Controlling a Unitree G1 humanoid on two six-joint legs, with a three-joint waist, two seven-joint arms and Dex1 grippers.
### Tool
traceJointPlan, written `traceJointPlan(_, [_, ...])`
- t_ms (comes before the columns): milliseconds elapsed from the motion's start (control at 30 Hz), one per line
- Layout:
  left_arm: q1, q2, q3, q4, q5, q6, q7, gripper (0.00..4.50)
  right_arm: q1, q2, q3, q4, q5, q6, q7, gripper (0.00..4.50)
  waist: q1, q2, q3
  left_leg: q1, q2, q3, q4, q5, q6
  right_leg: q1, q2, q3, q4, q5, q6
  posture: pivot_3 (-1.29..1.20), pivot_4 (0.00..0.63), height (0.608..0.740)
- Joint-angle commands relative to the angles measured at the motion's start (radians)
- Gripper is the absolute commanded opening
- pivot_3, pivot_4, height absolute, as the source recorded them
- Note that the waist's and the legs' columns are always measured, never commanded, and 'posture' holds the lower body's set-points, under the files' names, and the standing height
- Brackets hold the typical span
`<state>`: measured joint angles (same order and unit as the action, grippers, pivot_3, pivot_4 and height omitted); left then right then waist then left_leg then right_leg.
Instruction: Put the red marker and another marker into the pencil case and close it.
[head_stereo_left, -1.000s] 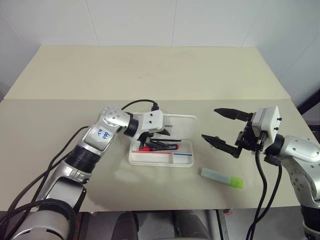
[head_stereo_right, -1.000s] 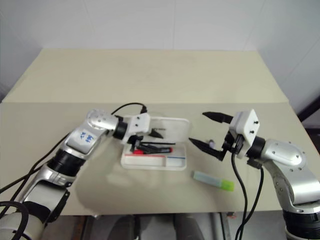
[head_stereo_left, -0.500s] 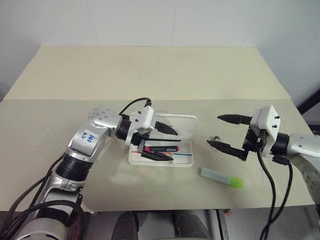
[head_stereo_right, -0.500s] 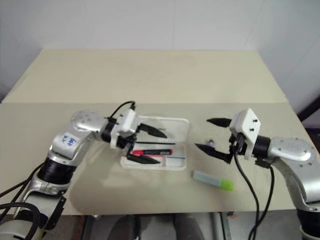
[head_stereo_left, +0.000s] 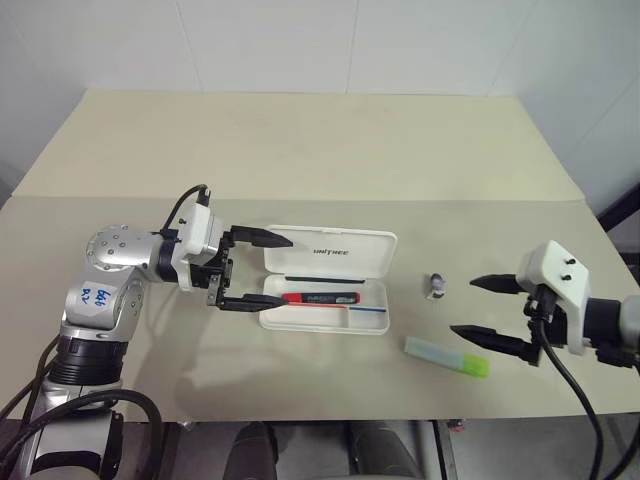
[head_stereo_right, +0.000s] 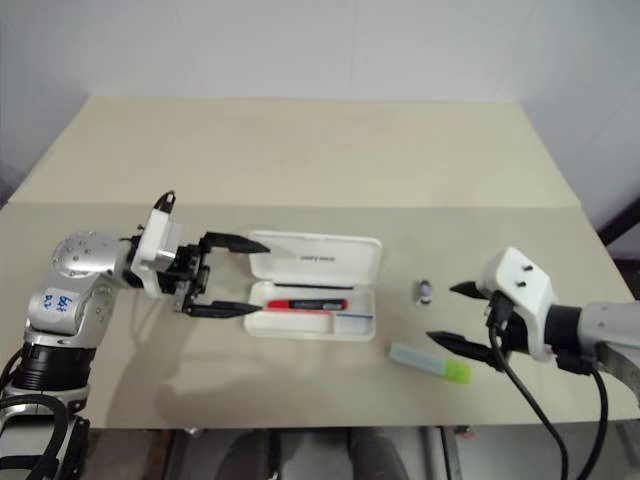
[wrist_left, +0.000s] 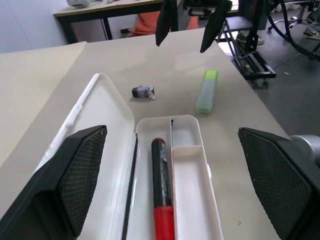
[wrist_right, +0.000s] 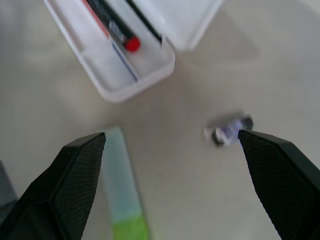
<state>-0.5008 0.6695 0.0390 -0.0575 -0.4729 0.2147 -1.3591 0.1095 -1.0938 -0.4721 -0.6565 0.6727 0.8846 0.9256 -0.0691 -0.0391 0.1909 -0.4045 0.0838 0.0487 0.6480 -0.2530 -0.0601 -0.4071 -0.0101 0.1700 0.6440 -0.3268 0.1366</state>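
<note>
The case (head_stereo_left: 330, 278) lies open on the counter (head_stereo_left: 300, 150), with the red marker (head_stereo_left: 320, 298) in its tray. The highlighter (head_stereo_left: 445, 356) lies on the counter, right of the case. The left pincer (head_stereo_left: 252, 270) is spread, empty, beside the case. The right pincer (head_stereo_left: 483, 310) is spread, empty, over the highlighter.

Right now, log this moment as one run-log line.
red marker: in open pencil case | highlighter: on table, outside case | left gripper: open, empty | right gripper: open, near highlighter
</note>
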Motion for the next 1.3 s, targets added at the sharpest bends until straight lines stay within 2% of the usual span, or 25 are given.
traceJointPlan(33, [0.02, -0.016, 0.014, -0.005, -0.022, -0.042, 0.0, 4.48, 0.045, -0.023, -0.096, -0.062, 0.027, 0.05, 0.024, 4.5, 0.005, 0.0, 0.0, 0.0, 0.0, 0.0, 0.0, 0.0, 0.0, 0.0, 0.0, 0.0, 0.0, 0.0, 0.0, 0.0, 0.15, 0.74])
traceJointPlan(200, [0.063, -0.042, 0.01, -0.045, -0.032, -0.042, 0.033, 4.48, 0.154, -0.028, -0.17, -0.128, 0.017, 0.016, 0.125, 4.5, 0.012, 0.0, 0.0, 0.0, 0.0, 0.0, 0.0, 0.0, 0.0, 0.0, 0.0, 0.0, 0.0, 0.0, 0.0, 0.0, 0.15, 0.74])
traceJointPlan(300, [0.086, -0.032, 0.012, -0.058, -0.031, -0.045, 0.031, 4.48, 0.241, -0.032, -0.143, -0.135, -0.05, -0.069, 0.19, 4.5, 0.013, -0.001, 0.0, 0.0, 0.0, 0.0, -0.001, 0.0, 0.0, 0.0, 0.0, 0.0, -0.001, 0.0, 0.0, 0.0, 0.15, 0.74])
traceJointPlan(400, [0.099, 0.017, 0.017, -0.071, -0.015, -0.066, -0.004, 4.48, 0.243, -0.028, -0.081, -0.083, -0.08, -0.131, 0.209, 4.5, 0.011, -0.002, 0.0, 0.0, 0.0, 0.0, 0.0, 0.0, 0.0, 0.0, 0.0, 0.0, -0.001, 0.0, 0.0, 0.0, 0.15, 0.74])
traceJointPlan(567, [0.149, 0.088, 0.068, -0.118, -0.048, -0.032, 0.007, 4.48, 0.18, -0.021, 0.073, 0.013, -0.155, -0.228, 0.201, 4.5, 0.007, -0.003, 0.0, 0.001, 0.0, 0.002, 0.0, 0.0, 0.0, 0.0, -0.001, 0.0, -0.002, -0.005, -0.01, 0.0, 0.15, 0.74])
traceJointPlan(967, [0.219, 0.177, 0.162, -0.175, -0.06, -0.023, 0.034, 4.48, 0.003, 0.02, 0.392, 0.178, -0.301, -0.353, 0.172, 4.5, 0.009, -0.005, 0.002, 0.001, 0.0, 0.003, -0.001, 0.0, 0.0, -0.001, -0.001, 0.001, -0.002, -0.006, -0.013, 0.0, 0.15, 0.74])
traceJointPlan(1067, [0.212, 0.186, 0.167, -0.165, -0.059, -0.029, 0.036, 4.5, -0.009, 0.023, 0.435, 0.207, -0.333, -0.383, 0.175, 3.89, 0.009, -0.005, 0.002, 0.001, 0.0, 0.003, -0.001, 0.0, 0.0, -0.001, -0.001, 0.001, -0.002, -0.007, -0.014, 0.0, 0.15, 0.74])
traceJointPlan(1300, [0.211, 0.183, 0.17, -0.164, -0.054, -0.041, 0.048, 4.5, -0.046, 0.035, 0.442, 0.215, -0.347, -0.379, 0.157, 1.33, 0.009, -0.005, 0.002, 0.001, 0.001, 0.003, -0.001, 0.0, 0.0, -0.001, -0.001, 0.0, -0.002, -0.007, -0.013, 0.0, 0.15, 0.74])
